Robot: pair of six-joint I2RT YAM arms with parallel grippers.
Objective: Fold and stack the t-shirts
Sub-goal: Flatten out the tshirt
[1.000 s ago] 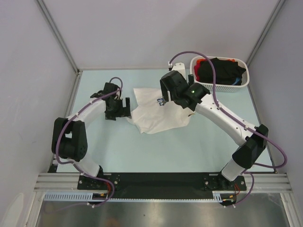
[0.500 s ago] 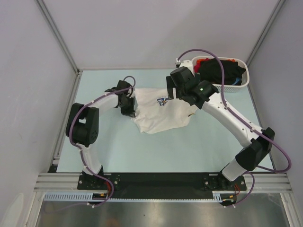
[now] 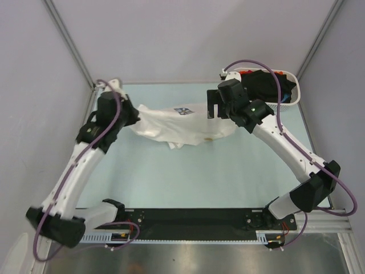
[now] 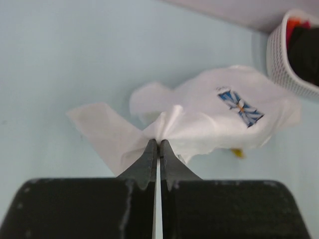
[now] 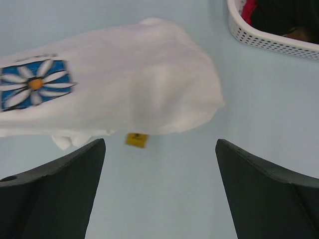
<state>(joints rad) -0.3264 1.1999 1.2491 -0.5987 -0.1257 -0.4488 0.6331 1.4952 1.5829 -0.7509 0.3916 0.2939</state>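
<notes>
Pale blue table [image 3: 199, 171], grey walls [image 3: 171, 40]

White perforated basket [image 5: 259, 36] at far right corner of pale-blue table [image 3: 228, 171]

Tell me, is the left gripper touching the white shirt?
Touching. The left wrist view shows the left gripper shut on a bunched fold of the white shirt, with the cloth pinched between its fingertips.
</notes>
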